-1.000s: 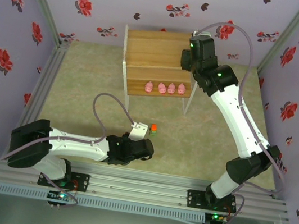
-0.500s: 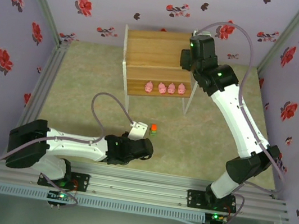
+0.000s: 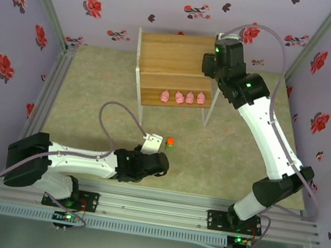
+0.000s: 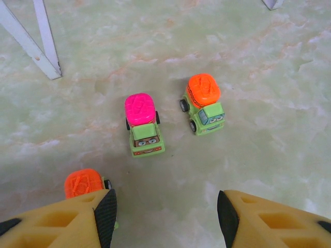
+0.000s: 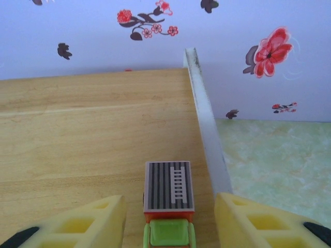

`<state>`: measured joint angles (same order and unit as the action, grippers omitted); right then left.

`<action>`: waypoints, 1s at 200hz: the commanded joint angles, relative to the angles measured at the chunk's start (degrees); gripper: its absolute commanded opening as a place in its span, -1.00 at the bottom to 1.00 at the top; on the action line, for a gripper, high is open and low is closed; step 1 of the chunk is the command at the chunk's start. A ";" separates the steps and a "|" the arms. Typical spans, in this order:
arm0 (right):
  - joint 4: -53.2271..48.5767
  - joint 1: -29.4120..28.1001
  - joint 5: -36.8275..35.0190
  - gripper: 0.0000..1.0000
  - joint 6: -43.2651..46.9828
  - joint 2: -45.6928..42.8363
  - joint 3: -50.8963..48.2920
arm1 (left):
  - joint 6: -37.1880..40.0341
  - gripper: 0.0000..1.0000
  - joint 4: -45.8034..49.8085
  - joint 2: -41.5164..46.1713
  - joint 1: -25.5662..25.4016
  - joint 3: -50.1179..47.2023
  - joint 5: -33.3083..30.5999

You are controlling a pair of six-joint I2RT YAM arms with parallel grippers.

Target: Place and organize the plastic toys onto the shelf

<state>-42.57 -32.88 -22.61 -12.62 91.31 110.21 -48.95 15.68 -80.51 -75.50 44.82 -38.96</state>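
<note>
The shelf stands far on the counter, with four pink pigs in a row on its lower board. At the top board's right end, the grey-topped truck sits between the right end effector's spread fingers, apart from both. The left end effector, spread and empty, is nearer the counter trucks. The magenta truck lies just beyond it, slightly left, long axis near-to-far. One orange truck stands to the right, and a second orange truck sits at its left finger.

The shelf is boarded in matt, grained wood, while the toys are moulded in glossy plastic.
</note>
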 commanded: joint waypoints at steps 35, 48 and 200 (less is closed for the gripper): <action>-0.44 0.03 0.02 0.00 -2.11 -5.81 -3.07 | -0.38 0.15 2.75 1.98 -0.52 -0.27 -2.87; -0.20 -0.27 -0.19 0.00 -2.23 -7.10 -4.33 | -0.39 0.15 3.10 2.24 -0.52 -0.26 -3.05; 2.31 -8.62 -5.91 0.03 -6.62 -23.08 -30.13 | -4.28 0.15 6.88 5.45 -0.51 -1.57 -6.88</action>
<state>-41.80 -40.66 -26.61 -16.80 70.17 83.55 -50.70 20.03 -76.12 -75.55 44.03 -42.81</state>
